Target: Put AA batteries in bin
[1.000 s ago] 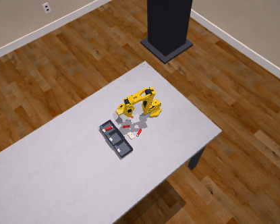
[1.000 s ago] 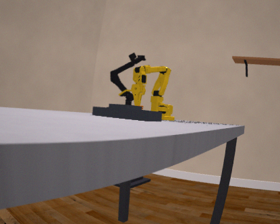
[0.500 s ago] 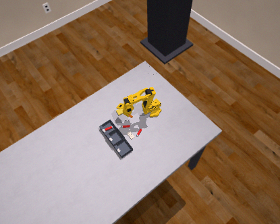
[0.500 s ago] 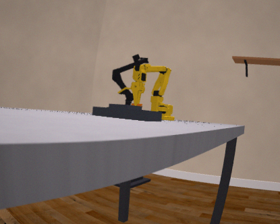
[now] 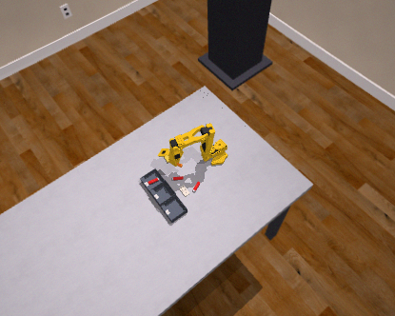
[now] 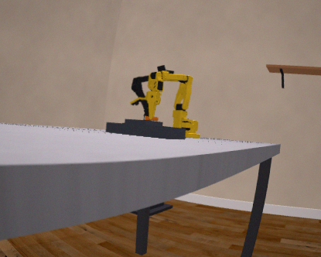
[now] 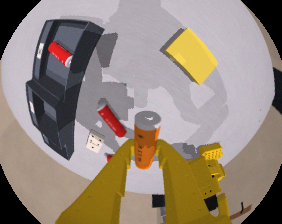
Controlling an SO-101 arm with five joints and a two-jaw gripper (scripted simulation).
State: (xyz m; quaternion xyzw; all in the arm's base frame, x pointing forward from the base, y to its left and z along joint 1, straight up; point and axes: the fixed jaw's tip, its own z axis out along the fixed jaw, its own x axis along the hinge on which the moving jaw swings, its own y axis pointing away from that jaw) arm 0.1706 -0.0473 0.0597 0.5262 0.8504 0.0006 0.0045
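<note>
My gripper [image 5: 179, 163] is shut on an orange AA battery [image 7: 145, 139] and holds it level, just above the table beside the dark bin row [image 5: 163, 195]. The held battery also shows in the side view [image 6: 153, 118], right behind the bin row [image 6: 151, 128]. One red battery [image 5: 152, 181] lies in the end compartment nearest the arm and also shows in the wrist view [image 7: 60, 52]. Two more red batteries [image 5: 178, 178] [image 5: 196, 186] lie on the table between the bin row and the arm's base. I cannot read the bin marks.
A small white piece [image 5: 186, 191] lies by the bin row's long side; it also shows in the wrist view [image 7: 93, 143]. A yellow part of the arm shows beyond the gripper. The arm's base [image 5: 216, 153] stands to the right.
</note>
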